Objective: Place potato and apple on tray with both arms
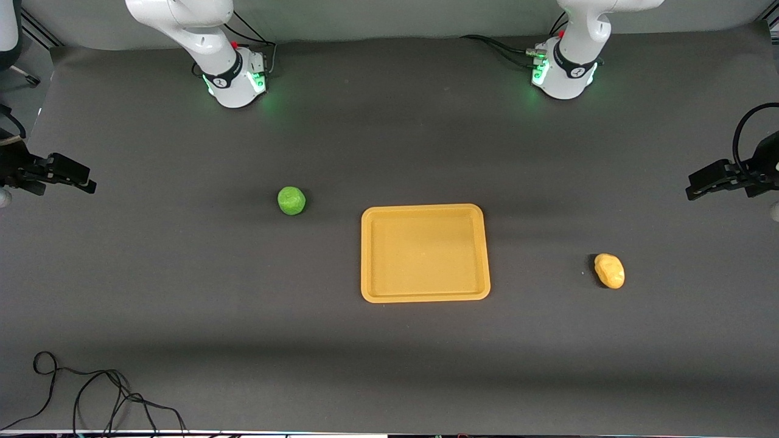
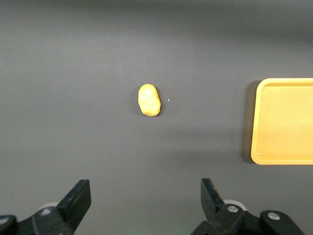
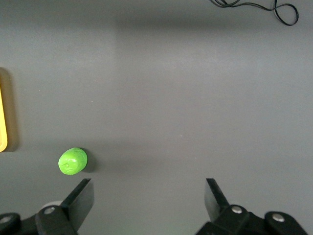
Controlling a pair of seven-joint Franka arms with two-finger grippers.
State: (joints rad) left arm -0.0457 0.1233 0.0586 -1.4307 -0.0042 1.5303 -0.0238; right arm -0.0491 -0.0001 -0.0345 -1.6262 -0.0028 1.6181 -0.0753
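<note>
Potato lies nearest the front camera of the 3 task things, alone on the dark grey table toward the left arm's end, well apart from the tray; it is a lumpy, glossy yellow-orange oblong resting on its side. Beside it, toward the middle of the table, the yellow-orange tray sits flat, its rounded corners and low rim visible and nothing resting in it. Farther from the camera than the tray's near rim, and toward the right arm's end, the bright green apple sits on the table, near the tray but not touching it. A black cable loops on the table at the edge closest to the camera, at the right arm's end.

Both arms are up in the air. In the left wrist view, the left gripper hangs over bare table with its 2 fingers spread wide, holding nothing, the potato and one end of the tray showing below. In the right wrist view, the right gripper is likewise spread wide and holds nothing, over bare table, with the apple just beside 1 fingertip in that view.
</note>
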